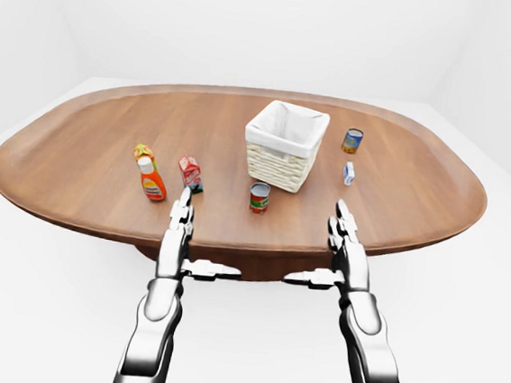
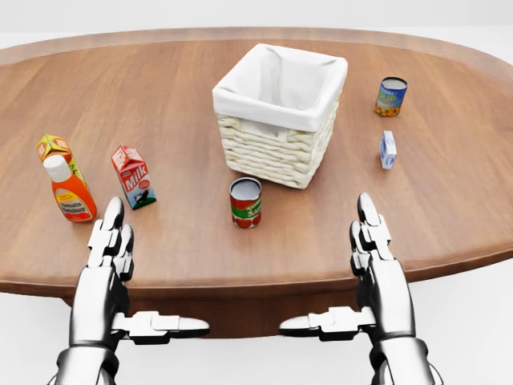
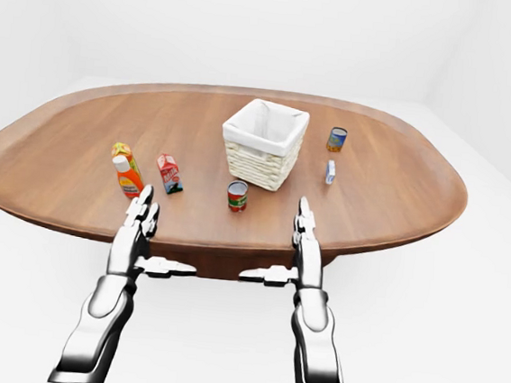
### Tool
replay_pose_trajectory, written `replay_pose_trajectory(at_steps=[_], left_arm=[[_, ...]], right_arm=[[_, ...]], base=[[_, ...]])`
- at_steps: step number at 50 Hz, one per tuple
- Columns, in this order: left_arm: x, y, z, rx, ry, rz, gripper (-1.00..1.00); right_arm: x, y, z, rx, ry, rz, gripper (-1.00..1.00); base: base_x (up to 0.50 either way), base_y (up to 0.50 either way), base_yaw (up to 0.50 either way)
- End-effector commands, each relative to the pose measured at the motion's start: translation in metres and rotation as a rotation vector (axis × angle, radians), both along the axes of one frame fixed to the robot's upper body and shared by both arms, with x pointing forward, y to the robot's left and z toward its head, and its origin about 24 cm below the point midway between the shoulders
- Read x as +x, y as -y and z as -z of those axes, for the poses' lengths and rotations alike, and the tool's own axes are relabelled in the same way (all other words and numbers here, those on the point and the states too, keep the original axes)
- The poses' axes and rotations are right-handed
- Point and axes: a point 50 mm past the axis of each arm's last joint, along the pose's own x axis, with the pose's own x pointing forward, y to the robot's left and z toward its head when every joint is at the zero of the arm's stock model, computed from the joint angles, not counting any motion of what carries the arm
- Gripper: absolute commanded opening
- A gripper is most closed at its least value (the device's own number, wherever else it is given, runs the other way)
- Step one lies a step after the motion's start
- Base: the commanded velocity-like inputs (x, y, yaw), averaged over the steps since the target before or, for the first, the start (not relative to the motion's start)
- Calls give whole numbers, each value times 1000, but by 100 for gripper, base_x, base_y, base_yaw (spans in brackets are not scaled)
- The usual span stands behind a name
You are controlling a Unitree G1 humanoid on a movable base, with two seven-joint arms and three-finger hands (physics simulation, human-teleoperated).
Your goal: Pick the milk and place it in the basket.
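The milk (image 2: 133,176) is a small red carton with "Milk" on its side, standing upright on the wooden table (image 2: 160,80) at the left of the head view. The woven basket (image 2: 272,156) with a white cloth lining stands to the milk's right, near the table's middle, and looks empty. My left hand (image 2: 128,277) is open at the table's near edge, just below the milk and apart from it, fingers straight, thumb pointing right. My right hand (image 2: 349,277) mirrors it, open at the lower right and holding nothing.
An orange sauce bottle (image 2: 70,192) and a small orange carton (image 2: 54,148) stand left of the milk. A red can (image 2: 245,202) sits just below the basket. At the right are a blue-yellow can (image 2: 390,95) and a small blue-white box (image 2: 387,148).
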Motion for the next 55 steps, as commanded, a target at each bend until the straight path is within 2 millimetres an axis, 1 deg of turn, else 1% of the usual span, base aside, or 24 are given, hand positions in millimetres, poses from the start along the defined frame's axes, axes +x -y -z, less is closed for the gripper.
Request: replay_pose_trajectory(at_steps=[1, 4, 6, 7, 9, 14, 15, 16, 20, 29, 37, 44, 51, 54, 55], left_arm=[[-9, 5, -20, 156, 138, -49, 100], [-9, 4, -23, 124, 120, -50, 100], [-11, 3, -28, 133, 151, -58, 100], [-14, 1, -44, 38, 144, -44, 100], [-15, -1, -50, 90, 180, -75, 100], [-19, -1, -64, 117, 233, -80, 100], [-52, -6, -142, 256, 598, -85, 100], [-55, -6, -148, 271, 628, -87, 100], [-58, -7, -157, 296, 671, -89, 100], [-57, -7, -156, 311, 660, -93, 100], [-60, -6, -166, 340, 710, -89, 100], [-57, -6, -158, 338, 670, -89, 100], [-60, -4, -162, 349, 688, -85, 100], [-60, -4, -160, 345, 681, -84, 100], [-59, -4, -157, 340, 664, -83, 100]], right_arm=[[-22, -9, -33, -48, 206, -102, 100], [-27, -13, -40, -89, 235, -135, 100], [-30, -14, -43, -90, 249, -140, 100], [-36, -14, -54, -109, 296, -142, 100], [-40, -15, -59, -131, 317, -145, 100], [-47, -20, -65, -160, 342, -165, 100], [-69, -21, -119, -235, 562, -160, 100], [-71, -20, -123, -236, 570, -160, 100], [-72, -20, -126, -238, 577, -162, 100], [-72, -19, -129, -239, 585, -158, 100], [-75, -17, -138, -234, 602, -156, 100], [-75, -17, -138, -230, 601, -154, 100], [-76, -15, -141, -216, 602, -148, 100], [-75, -15, -140, -222, 598, -146, 100], [-75, -15, -140, -219, 595, -146, 100]], base=[[0, 0, 0], [0, 0, 0], [0, 0, 0], [0, 0, 0], [0, 0, 0], [0, 0, 0], [0, 0, 0], [0, 0, 0], [0, 0, 0], [0, 0, 0], [0, 0, 0], [0, 0, 0], [0, 0, 0], [0, 0, 0], [0, 0, 0]])
